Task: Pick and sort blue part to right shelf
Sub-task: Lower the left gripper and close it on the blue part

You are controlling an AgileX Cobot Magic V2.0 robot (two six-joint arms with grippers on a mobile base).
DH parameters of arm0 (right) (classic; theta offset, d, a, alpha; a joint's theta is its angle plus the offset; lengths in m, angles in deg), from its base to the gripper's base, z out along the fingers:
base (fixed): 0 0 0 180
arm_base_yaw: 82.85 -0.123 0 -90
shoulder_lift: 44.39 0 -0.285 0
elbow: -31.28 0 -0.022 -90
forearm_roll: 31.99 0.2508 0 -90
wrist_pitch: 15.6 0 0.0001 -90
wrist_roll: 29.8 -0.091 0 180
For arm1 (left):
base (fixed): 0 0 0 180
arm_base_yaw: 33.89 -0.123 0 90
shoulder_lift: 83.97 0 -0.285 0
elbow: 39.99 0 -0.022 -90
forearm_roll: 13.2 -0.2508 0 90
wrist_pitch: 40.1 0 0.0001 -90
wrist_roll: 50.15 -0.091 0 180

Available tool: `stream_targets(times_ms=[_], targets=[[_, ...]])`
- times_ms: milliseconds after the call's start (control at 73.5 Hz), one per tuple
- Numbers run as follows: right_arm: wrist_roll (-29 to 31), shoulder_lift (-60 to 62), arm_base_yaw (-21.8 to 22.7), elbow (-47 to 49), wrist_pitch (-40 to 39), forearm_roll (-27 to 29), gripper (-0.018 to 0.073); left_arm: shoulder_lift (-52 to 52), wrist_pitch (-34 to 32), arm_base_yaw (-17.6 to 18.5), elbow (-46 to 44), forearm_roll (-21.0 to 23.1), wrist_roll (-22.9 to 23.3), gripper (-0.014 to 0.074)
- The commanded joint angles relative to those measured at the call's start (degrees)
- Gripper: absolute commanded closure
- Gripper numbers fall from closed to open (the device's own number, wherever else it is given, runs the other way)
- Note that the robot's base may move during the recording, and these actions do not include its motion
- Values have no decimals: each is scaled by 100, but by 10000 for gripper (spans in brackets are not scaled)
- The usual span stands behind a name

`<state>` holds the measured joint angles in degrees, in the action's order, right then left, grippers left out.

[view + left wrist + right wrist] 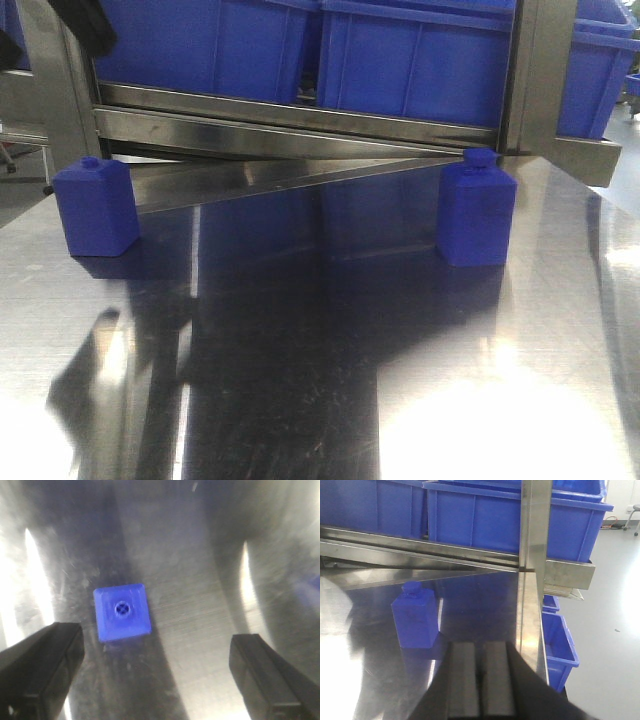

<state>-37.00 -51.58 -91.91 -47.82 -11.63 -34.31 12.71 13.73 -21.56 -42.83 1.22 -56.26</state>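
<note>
Step in hand: approach for the pick, nothing lifted yet. The left gripper [155, 675] hangs above a blue part [122, 611], jaws wide apart and empty; the part stands on the steel table [320, 400], ahead of the gap rather than centred in it. The right gripper [480, 685] is pressed closed on nothing, near a second blue part [415, 617] (probably not the same one). The right shelf [555, 572] with blue bins [510, 525] stands behind. Next, by my judgement: centre, descend, close.
</note>
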Motion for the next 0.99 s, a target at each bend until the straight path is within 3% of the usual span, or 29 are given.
stream_targets(times_ms=[0, 245, 762, 844, 980], targets=[[52, 124, 11, 134, -514, -41, 502, 245, 146, 48, -525, -36, 89, -66], [52, 124, 11, 134, -514, -41, 502, 1054, 261, 48, -879, -380, 412, -66], [52, 124, 11, 134, -514, -41, 502, 1905, 223, 48, -879, -240, 460, -60], [52, 124, 11, 134, -514, -41, 502, 1932, 258, 48, -879, -240, 460, -25], [52, 124, 11, 134, -514, -41, 502, 1932, 356, 48, -879, -240, 460, 106]])
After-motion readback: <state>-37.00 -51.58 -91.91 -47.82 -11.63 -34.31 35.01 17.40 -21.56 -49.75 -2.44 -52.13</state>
